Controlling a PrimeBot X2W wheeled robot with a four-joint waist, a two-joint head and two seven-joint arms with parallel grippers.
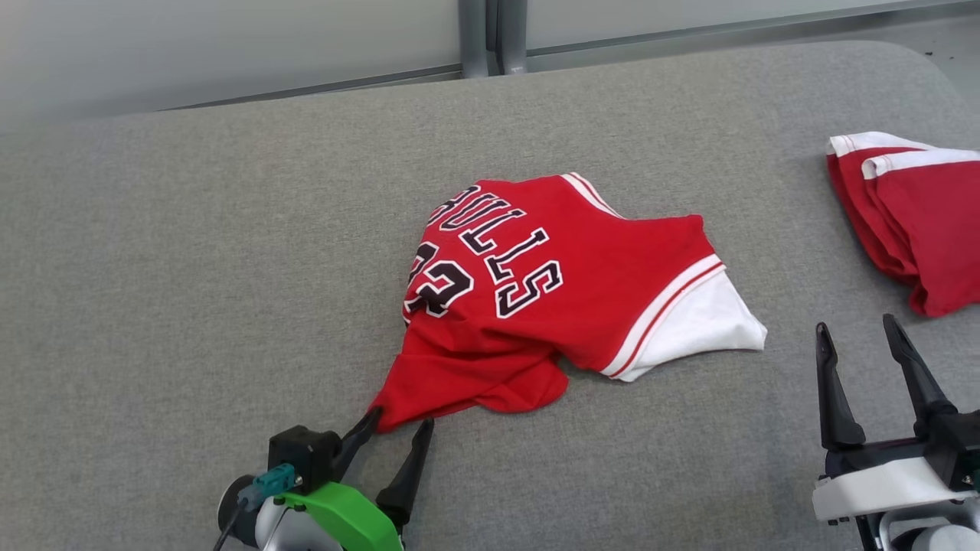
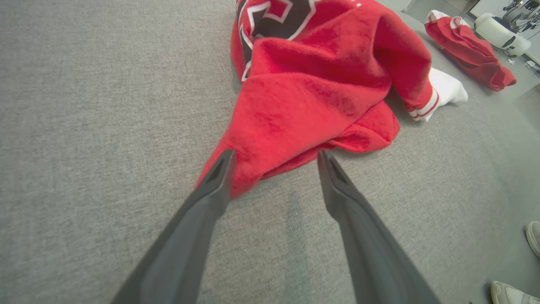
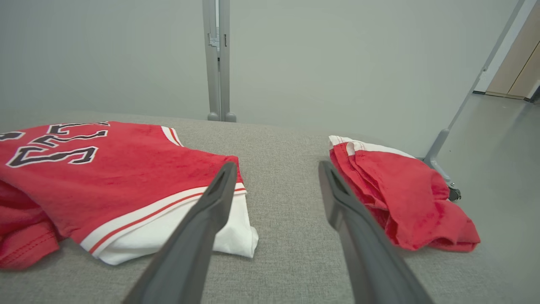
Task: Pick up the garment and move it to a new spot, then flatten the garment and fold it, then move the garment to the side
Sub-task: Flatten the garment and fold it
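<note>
Basically the garment sits mid-table, a crumpled red jersey, and its near red corner reaches to the left gripper. Main risk as I judge it: the left jaws stand wide apart and straddle that corner, with the cloth pressed against one finger only, nothing pinched. If they close this shallow they may catch just the hem edge or one layer, and the jersey would slip out on the lift or drag along the table instead of rising. The bunched fold beside the corner could also get grabbed with it, which would make flattening harder later. Another risk: a long sweep to the right could bump the second red garment lying at the table's right edge, well apart from the jersey for now. Looks: red knit fabric, black letters with white outline reading diagonally downward from the head view, part of a number below them mostly tucked under. White-and-red striped trim runs along the right side, and a white panel pokes out beneath it. It is roughly heaped, not flat, with a lumpy fold at the near edge. The right gripper hovers over the table's near right, jaws open and empty, clear of both garments. Grey padded cloth covers the table.
</note>
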